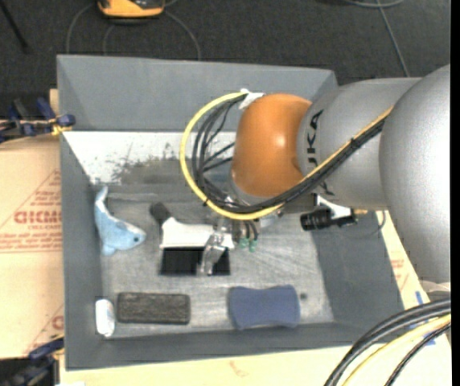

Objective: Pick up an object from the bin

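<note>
My gripper hangs low in the middle of the bin, under the arm's orange cover. It is right over the right end of a flat black and white box; whether it touches the box I cannot tell. A small dark lump lies just left of the box's white part. In front of the gripper, near the front wall, lies a blue padded cloth.
A light blue soft toy lies by the left wall. A dark grey rough block sits at the front left with a small white thing beside it. The arm covers the bin's back right part.
</note>
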Robot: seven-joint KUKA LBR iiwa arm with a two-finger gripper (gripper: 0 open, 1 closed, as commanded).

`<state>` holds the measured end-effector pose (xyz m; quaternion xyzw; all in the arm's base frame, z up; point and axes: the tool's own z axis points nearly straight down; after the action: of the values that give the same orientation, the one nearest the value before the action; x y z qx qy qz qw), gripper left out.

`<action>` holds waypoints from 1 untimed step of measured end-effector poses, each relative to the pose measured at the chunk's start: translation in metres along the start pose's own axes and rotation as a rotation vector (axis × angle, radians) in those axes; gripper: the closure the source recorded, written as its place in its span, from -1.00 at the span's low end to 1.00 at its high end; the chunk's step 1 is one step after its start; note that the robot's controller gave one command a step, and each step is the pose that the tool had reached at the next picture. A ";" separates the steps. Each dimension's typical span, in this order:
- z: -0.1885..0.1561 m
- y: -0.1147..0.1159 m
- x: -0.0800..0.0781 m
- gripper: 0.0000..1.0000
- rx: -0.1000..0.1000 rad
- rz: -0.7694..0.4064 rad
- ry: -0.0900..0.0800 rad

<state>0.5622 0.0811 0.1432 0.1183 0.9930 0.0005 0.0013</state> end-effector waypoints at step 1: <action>-0.007 0.000 0.000 1.00 0.000 0.000 0.000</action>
<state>0.5622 0.0809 0.1503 0.1182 0.9930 0.0003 0.0011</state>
